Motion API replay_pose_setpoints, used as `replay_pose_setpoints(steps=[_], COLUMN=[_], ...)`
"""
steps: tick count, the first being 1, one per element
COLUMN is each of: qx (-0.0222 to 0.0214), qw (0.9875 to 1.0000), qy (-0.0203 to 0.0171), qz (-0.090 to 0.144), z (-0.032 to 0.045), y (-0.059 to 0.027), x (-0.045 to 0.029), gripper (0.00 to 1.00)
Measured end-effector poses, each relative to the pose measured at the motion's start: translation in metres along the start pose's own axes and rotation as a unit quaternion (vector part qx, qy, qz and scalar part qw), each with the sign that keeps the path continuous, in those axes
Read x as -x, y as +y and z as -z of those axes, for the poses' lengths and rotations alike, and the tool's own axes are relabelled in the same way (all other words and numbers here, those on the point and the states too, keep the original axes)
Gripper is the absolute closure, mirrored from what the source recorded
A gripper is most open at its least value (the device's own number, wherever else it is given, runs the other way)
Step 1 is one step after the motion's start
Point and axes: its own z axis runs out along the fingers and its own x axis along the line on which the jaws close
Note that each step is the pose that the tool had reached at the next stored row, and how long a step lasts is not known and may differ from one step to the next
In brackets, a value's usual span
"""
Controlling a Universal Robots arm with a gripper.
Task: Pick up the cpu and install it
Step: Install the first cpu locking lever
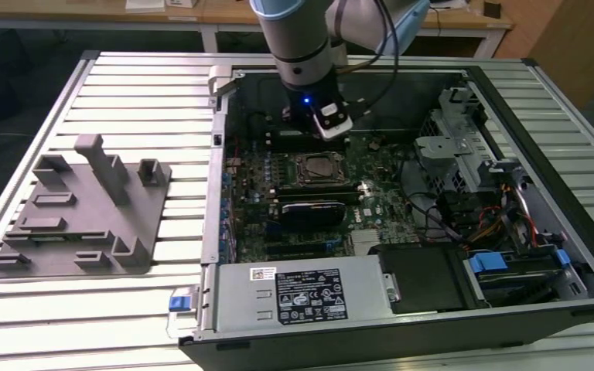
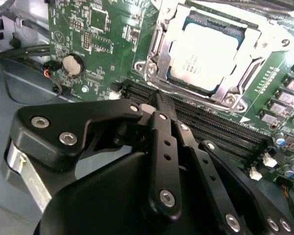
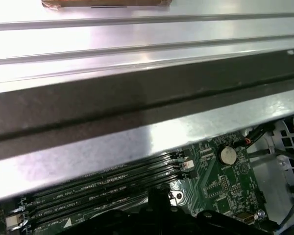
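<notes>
The cpu [image 2: 203, 56] lies flat in the motherboard socket, its shiny silver top ringed by the socket's metal frame [image 2: 154, 54]. In the exterior view the cpu [image 1: 315, 167] sits near the middle of the open computer case. My gripper [image 2: 159, 104] hangs over the black memory slots [image 2: 210, 122] just beside the socket. Its black fingers [image 2: 164, 147] are shut together with nothing between them. In the first wrist view the fingertip [image 3: 159, 196] points at the memory slots [image 3: 103, 183], close to the case wall. The arm's wrist [image 1: 308, 104] stands over the far side of the board.
A grey plastic fixture [image 1: 80, 209] with upright blocks lies on the slatted table at the exterior view's left. Inside the case are a power supply [image 1: 308, 294] at the front, a drive cage and cables [image 1: 472, 162] at the right, and a coin battery [image 2: 72, 63].
</notes>
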Motion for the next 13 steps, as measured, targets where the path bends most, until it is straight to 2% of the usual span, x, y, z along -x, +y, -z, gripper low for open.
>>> replay_pose_setpoints(steps=[3,4,5,6,9,13], qx=[-0.0085,-0.0113,-0.0143,-0.0171,-0.0259,-0.0355], qw=[1.0000,0.9999,0.9998,0.9997,0.9987,0.9963], qy=[0.0041,0.0065,0.0112,0.0183,0.0435,0.0785], qz=[0.001,0.002,0.001,0.001,-0.002,-0.007], z=[-0.0014,-0.0019,-0.0024,-0.0029,-0.0040,-0.0052], y=[0.0006,0.0009,0.0012,0.0015,0.0022,0.0030], x=[0.0032,0.0045,0.0060,0.0072,0.0105,0.0141], gripper=[0.89,0.89,0.89,0.89,0.89,0.89])
